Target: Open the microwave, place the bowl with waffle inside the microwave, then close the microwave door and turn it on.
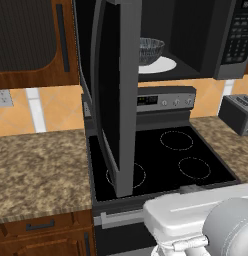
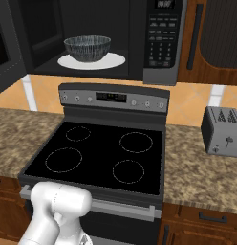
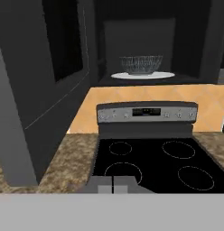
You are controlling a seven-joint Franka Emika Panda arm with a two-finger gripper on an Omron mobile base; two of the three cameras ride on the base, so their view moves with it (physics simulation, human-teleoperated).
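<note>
Microwave (image 2: 158, 43): a boxy dark grey over-range unit across the top of the right base view; its matte cavity stands exposed, and a glossy black keypad panel runs down its right side.
Microwave door (image 1: 113, 95): swung wide on its left hinge, seen edge-on as a tall grey slab with a black glass pane in the centre of the left base view; in the hand view it is a broad dark plane at the left.
Turntable (image 2: 113, 61): flat white disc lying on the cavity floor.
Bowl (image 2: 87, 48): small, round, with fine blue-grey and white radial stripes; it sits upright on the turntable, upper left of the right base view. Its contents cannot be made out.
Gripper (image 3: 113, 184): two small light grey fingertips pressed together at the bottom centre of the hand view, pinching nothing, low in front of the stove.
Stove (image 2: 99, 155): smooth black glass top with four thin ringed burners and a brushed grey control strip behind.
Counter (image 1: 36, 170): speckled brown granite either side of the stove.
Toaster (image 2: 221, 131): boxy grey metal, right edge of the right base view.
</note>
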